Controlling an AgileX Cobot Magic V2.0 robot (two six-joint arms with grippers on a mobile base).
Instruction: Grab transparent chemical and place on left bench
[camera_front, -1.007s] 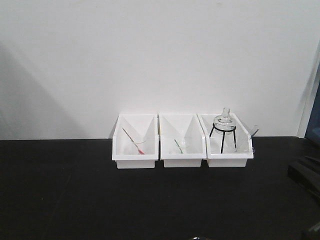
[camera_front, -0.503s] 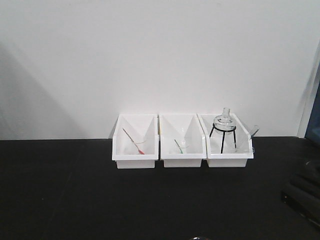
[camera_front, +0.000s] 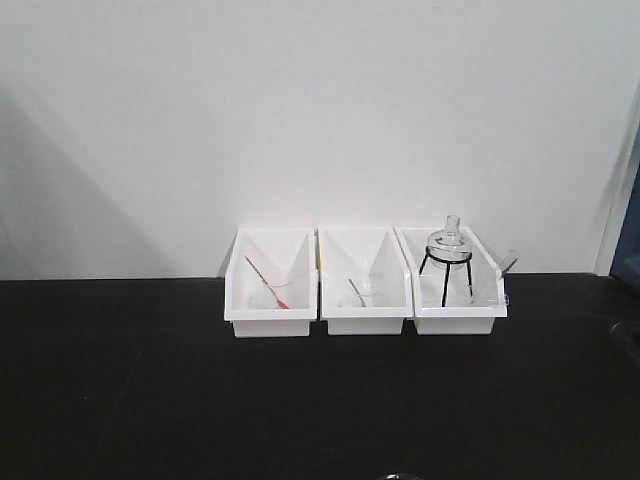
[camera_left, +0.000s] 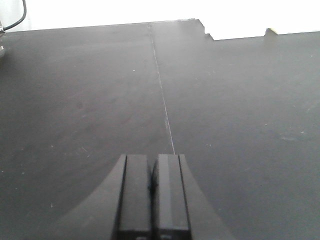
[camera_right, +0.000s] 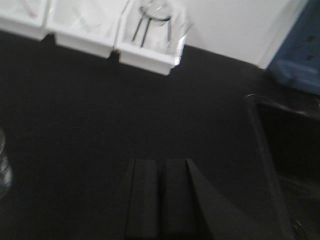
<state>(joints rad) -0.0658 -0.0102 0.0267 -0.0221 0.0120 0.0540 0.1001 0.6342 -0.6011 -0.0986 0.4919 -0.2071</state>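
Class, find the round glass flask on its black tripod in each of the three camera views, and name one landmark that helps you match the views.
Exterior front view: the flask on its tripod stands in the rightmost white bin, right of centre against the wall.
Left wrist view: not in it; mostly black countertop and the shut left pincer.
Right wrist view: top centre, blurred, in the bin nearest the right.
Shared landmark: the row of three white bins, in the front and right wrist views.

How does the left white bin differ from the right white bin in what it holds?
The left bin holds a red stirrer; the right bin holds a round flask on a black tripod. The flask rises above its bin's rim; the red stirrer stays lower. Both bins are white and stand on the black bench.
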